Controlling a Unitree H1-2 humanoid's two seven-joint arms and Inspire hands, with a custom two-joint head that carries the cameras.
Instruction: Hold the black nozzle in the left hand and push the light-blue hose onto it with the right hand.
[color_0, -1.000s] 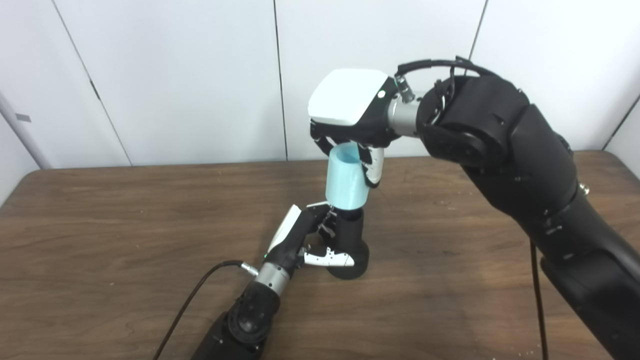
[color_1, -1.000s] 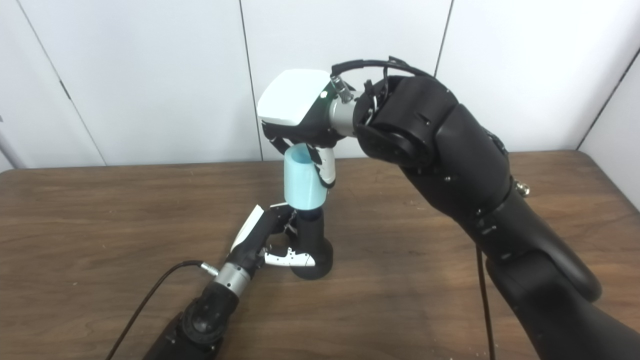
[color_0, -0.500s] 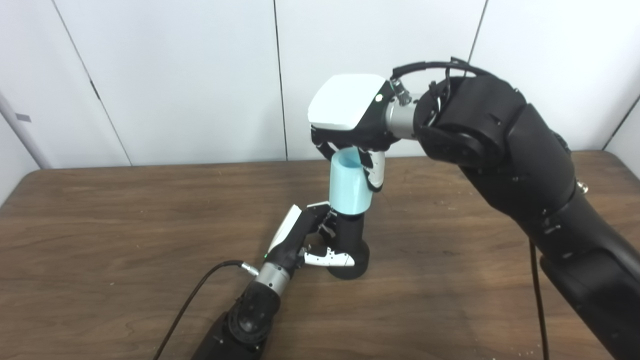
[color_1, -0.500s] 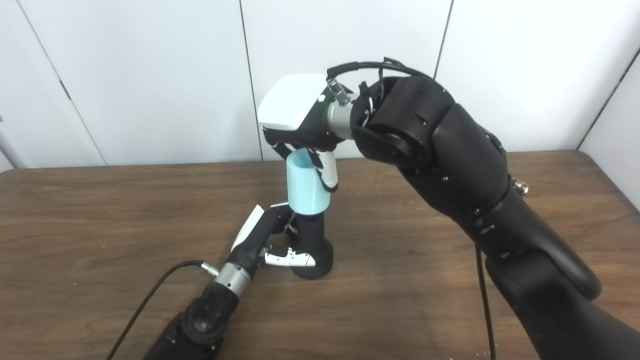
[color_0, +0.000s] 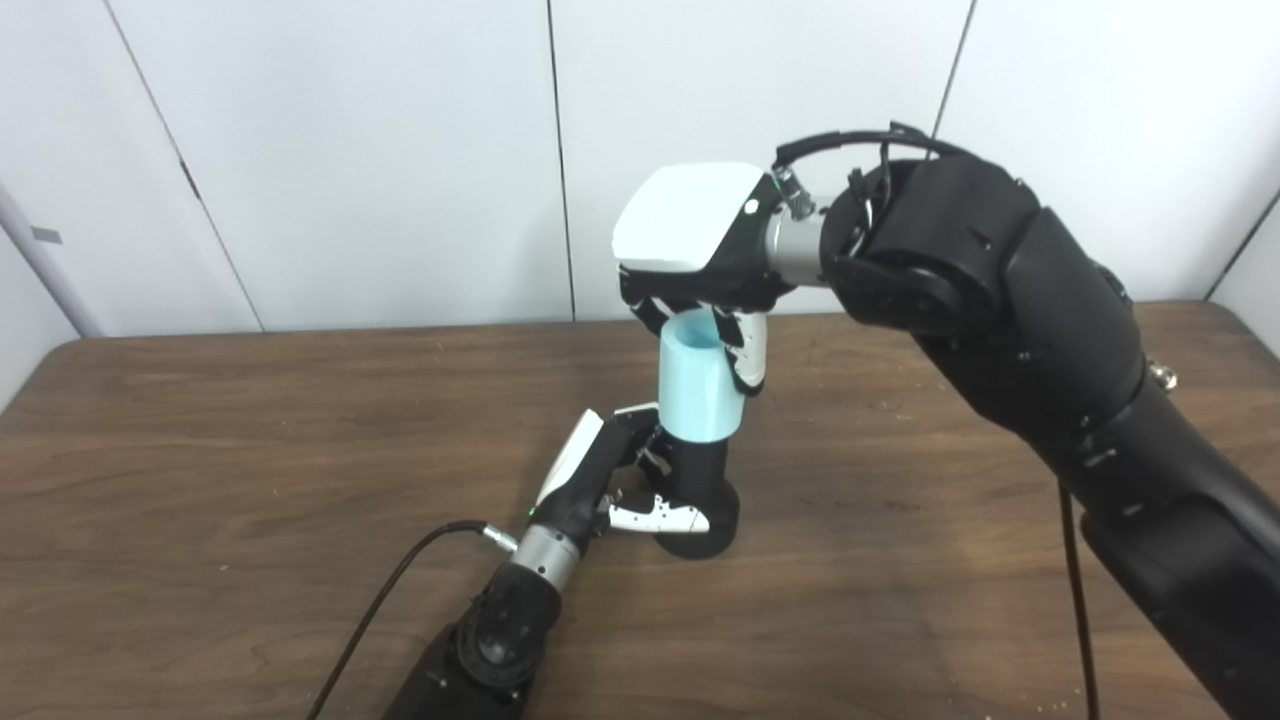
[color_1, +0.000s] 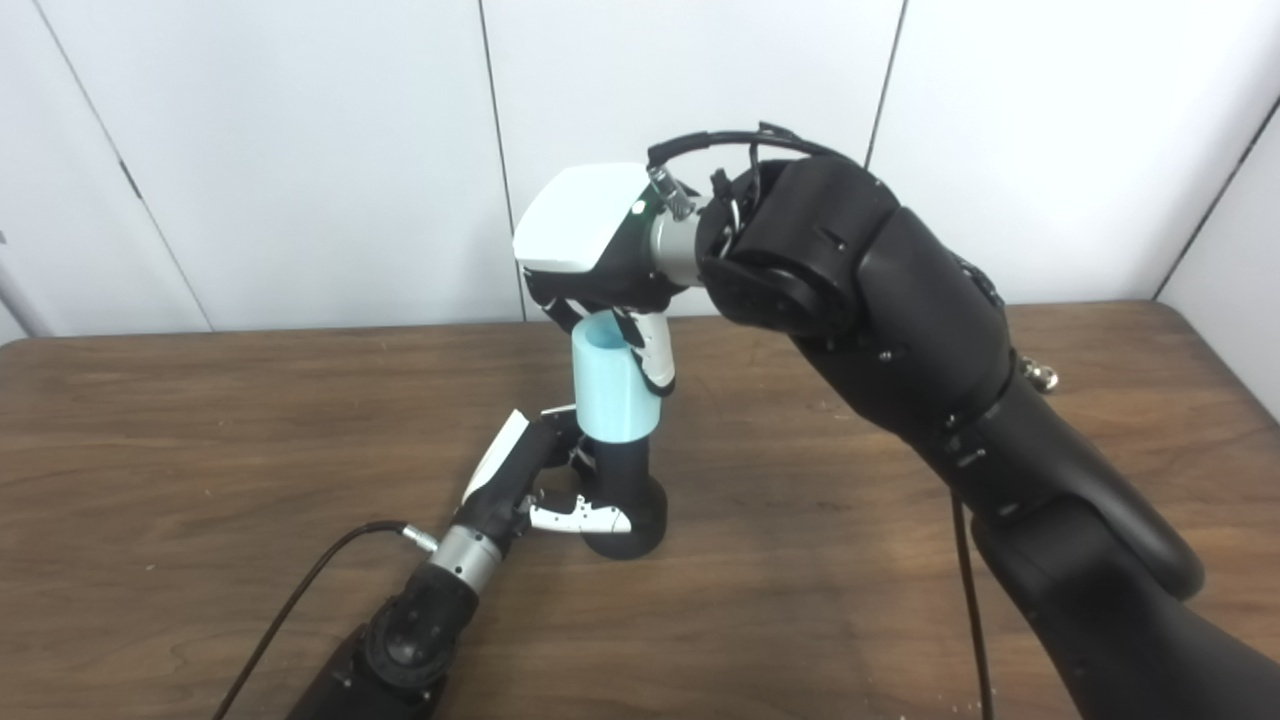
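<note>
The brown wooden surface (color_0: 250, 440) fills the lower part of both views, with white wall panels (color_0: 350, 150) behind it. The right arm (color_0: 1050, 340), large and black, rises from the lower right corner and bends over the middle of the surface; its lower part is cut off by the picture's edge. The left arm (color_0: 490, 640) is much less visible, coming in at the bottom edge with a black cable (color_0: 390, 590) trailing from its wrist.

The right hand (color_0: 700, 250) hangs palm down over the light-blue hose (color_0: 698, 385), its white back facing the cameras. Its fingers are curled down around the hose's upper end, one white finger lying along the hose's right side, so it is clamped on the hose; the contact on the far side is hidden by the hand itself.

The left hand (color_0: 620, 480) lies low near the surface, its fingers wrapped around the black nozzle (color_0: 700, 490), with the thumb crossing the front of the nozzle's wide base. The nozzle stands upright with that base touching the surface.

The hose stands nearly upright on the nozzle, its lower rim over the nozzle's neck, so the nozzle's tip is hidden inside. The hose's open top shows just under the right palm.
</note>
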